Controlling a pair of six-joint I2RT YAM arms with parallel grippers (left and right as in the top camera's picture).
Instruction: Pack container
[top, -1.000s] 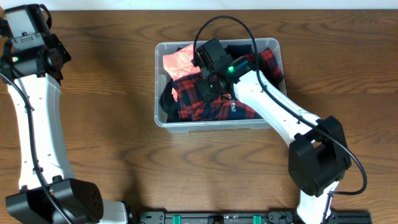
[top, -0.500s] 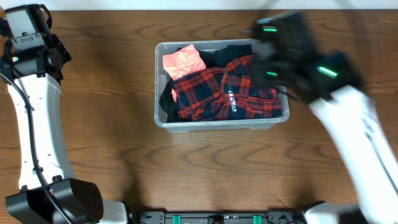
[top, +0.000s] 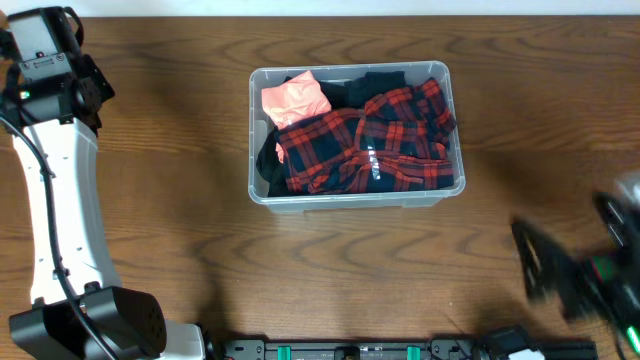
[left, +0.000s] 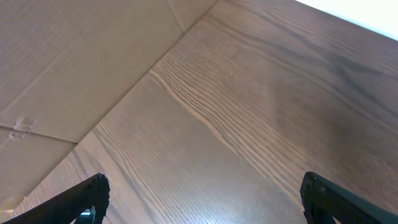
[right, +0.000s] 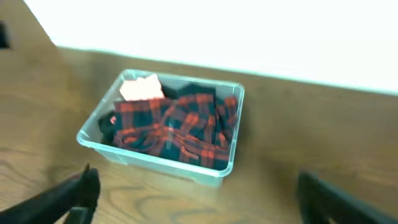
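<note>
The container (top: 252, 150), a clear plastic bin, stands on the table's far middle. Inside lie a red-and-black plaid shirt (top: 370, 145), a pink garment (top: 293, 97) at the back left corner and a dark garment (top: 270, 165) along the left wall. My right gripper (top: 545, 265) is a blur at the front right, well away from the bin. Its wrist view has the container (right: 233, 165) ahead, the plaid shirt (right: 180, 130) inside, and my right gripper (right: 199, 199) open and empty. My left gripper (left: 205, 205) stands open over bare wood at the far left.
The left arm (top: 60, 190) runs along the table's left side. A black rail (top: 380, 350) lines the front edge. In the left wrist view a tan board (left: 74, 62) lies beyond the table's edge.
My right gripper has opened, left the plaid shirt lying in the container, and swung quickly out of the bin to the front right. The left arm has not moved.
</note>
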